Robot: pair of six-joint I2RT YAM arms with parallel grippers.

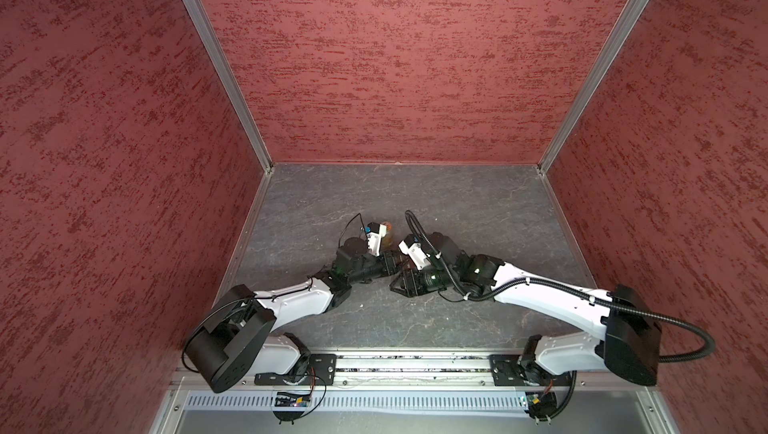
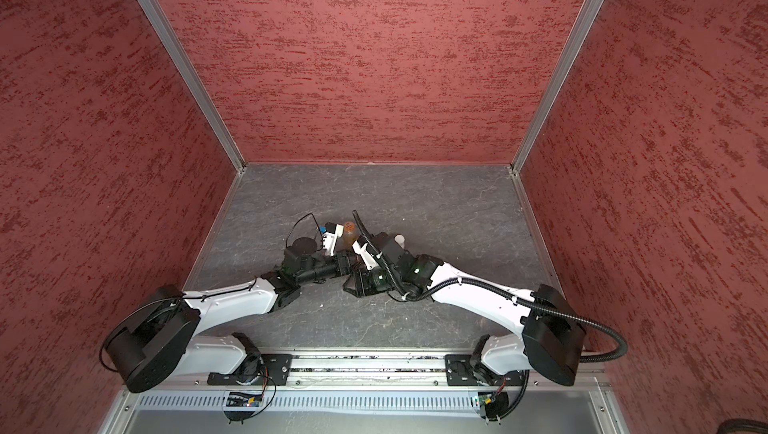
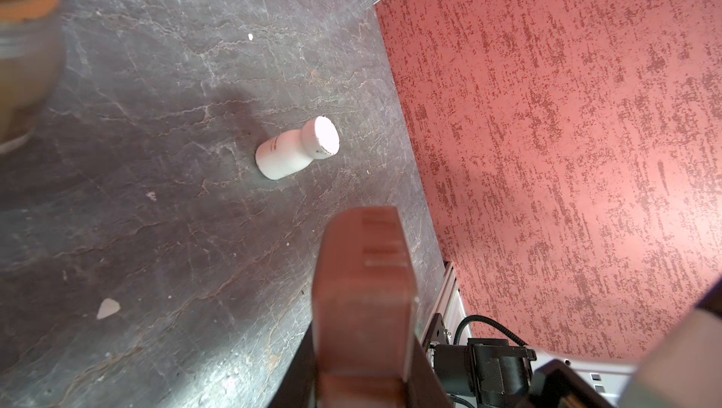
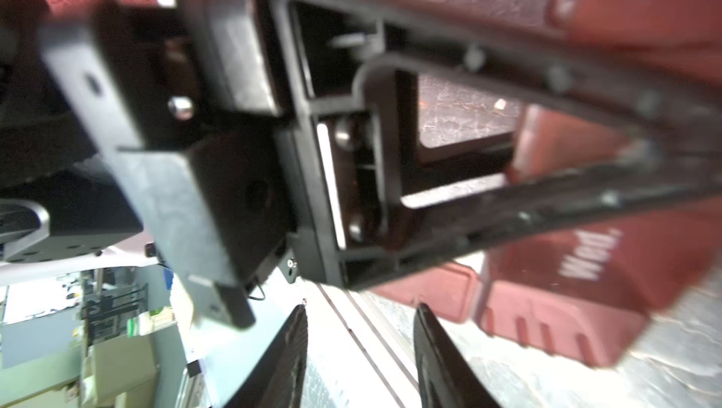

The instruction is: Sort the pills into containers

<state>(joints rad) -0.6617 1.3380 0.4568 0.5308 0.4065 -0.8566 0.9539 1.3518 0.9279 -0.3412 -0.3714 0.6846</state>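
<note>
Containers [image 4: 547,308], the cells of one long brown box with Wed. lettered on one face, are at the middle of the grey table [image 3: 156,113]. In both top views the two wrists mostly hide them. From the left, the left gripper [image 1: 394,263] has its fingers drawn close and clamped on the box, whose end fills the space between them in the left wrist view. An amber bottle [image 2: 350,235] stands just behind that gripper. Beside it, the right gripper [image 4: 359,312] faces the box with its fingers [image 4: 293,351] parted, a clear gap between them, gripping nothing. Further right is a white bottle [image 3: 297,148]. Pills [image 3: 250,37] show only as tiny whitish specks on the table.
</note>
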